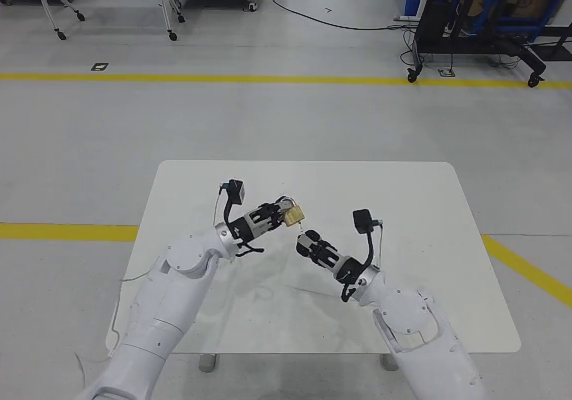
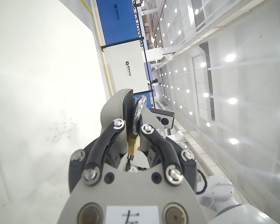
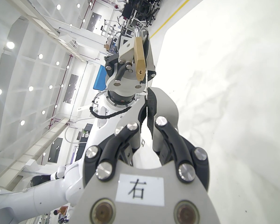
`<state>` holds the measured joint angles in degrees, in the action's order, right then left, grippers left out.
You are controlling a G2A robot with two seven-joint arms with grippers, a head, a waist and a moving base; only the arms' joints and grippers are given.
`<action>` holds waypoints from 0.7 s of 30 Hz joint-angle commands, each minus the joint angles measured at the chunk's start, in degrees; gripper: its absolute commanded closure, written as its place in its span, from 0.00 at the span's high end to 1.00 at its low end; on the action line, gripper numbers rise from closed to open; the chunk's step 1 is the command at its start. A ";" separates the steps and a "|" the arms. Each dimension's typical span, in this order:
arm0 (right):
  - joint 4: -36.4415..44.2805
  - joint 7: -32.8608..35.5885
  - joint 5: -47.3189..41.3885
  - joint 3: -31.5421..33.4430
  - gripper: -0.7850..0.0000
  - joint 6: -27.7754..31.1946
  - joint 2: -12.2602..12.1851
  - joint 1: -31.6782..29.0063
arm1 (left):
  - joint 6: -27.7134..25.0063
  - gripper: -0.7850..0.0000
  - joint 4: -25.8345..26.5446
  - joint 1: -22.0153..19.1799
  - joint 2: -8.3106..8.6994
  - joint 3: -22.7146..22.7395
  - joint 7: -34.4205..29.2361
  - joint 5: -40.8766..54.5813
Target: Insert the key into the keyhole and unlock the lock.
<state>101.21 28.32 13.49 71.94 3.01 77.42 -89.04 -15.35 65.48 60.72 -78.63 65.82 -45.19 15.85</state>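
A brass padlock [image 1: 294,212] with a silver shackle [image 2: 139,109] is held above the white table [image 1: 416,200]. My left gripper [image 1: 286,212] is shut on it, pinching the shackle, and the brass body [image 2: 133,145] sticks out toward the right gripper. In the right wrist view the padlock [image 3: 139,54] shows its end face with the keyhole [image 3: 139,72] turned toward my right gripper [image 3: 146,92]. The right gripper [image 1: 309,241] is shut just short of that face. A thin sliver of the key [image 3: 146,83] pokes from its fingertips; the rest of the key is hidden.
Both grippers meet above the middle of the table, well inside its edges. The tabletop [image 3: 224,71] below them is bare. Yellow floor lines [image 1: 266,78] and wheeled stands [image 1: 466,40] lie far beyond the table.
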 commanded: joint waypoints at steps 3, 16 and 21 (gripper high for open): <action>0.12 1.07 -0.21 -0.13 0.00 -0.08 -0.20 0.33 | 0.02 0.00 -0.17 -0.19 0.05 -0.36 0.06 -0.45; 0.62 3.25 0.91 -0.24 0.00 -0.72 -1.00 0.22 | 0.17 0.00 -0.76 -0.70 0.36 -0.43 -0.25 -0.27; 1.79 3.41 3.01 0.02 0.00 -1.70 -1.40 -0.41 | 0.41 0.00 -1.01 -0.98 0.62 -0.57 -1.77 -1.12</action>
<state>102.81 31.72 16.37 72.05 1.44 76.05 -89.39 -14.97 64.54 59.80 -78.05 65.31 -46.74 14.93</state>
